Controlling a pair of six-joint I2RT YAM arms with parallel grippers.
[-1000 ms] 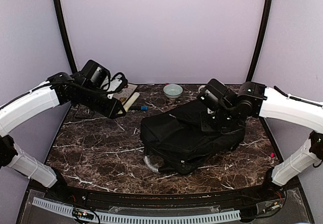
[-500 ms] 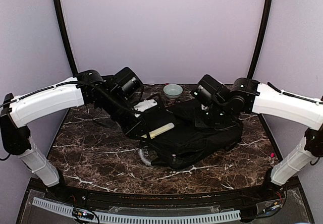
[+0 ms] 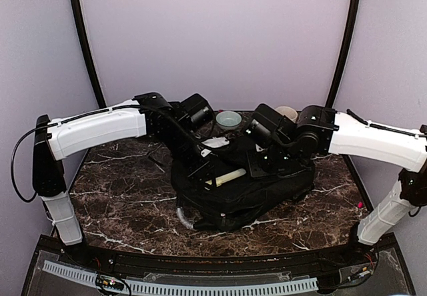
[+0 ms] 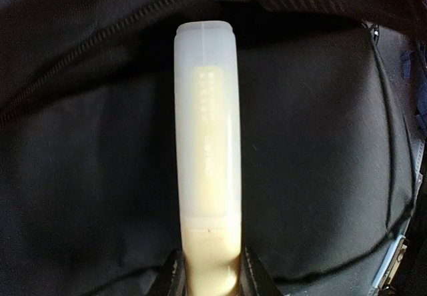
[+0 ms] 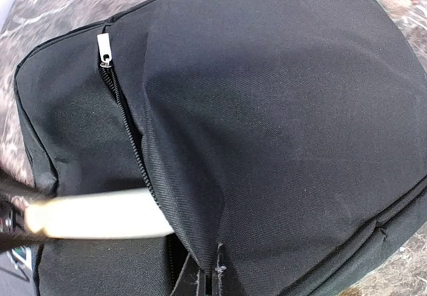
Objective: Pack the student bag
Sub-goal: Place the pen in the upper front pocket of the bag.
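Clutching pale tube [image 4: 205, 143], student bag [image 5: 280, 109] unzipped

The left gripper [image 4: 213, 277] clamps the lower end of a pale tube [image 4: 205, 123], one dark finger [image 4: 172, 275] pressed to each side. The tube runs straight up the middle, creamy near the grip and milky white above, with faint print too blurred to read. Behind it, the black fabric of the student bag [image 4: 320, 143] fills the view. A zipper [image 4: 100, 49] slants across the upper left, and the tube's rounded tip meets a dark gap under the top flap.
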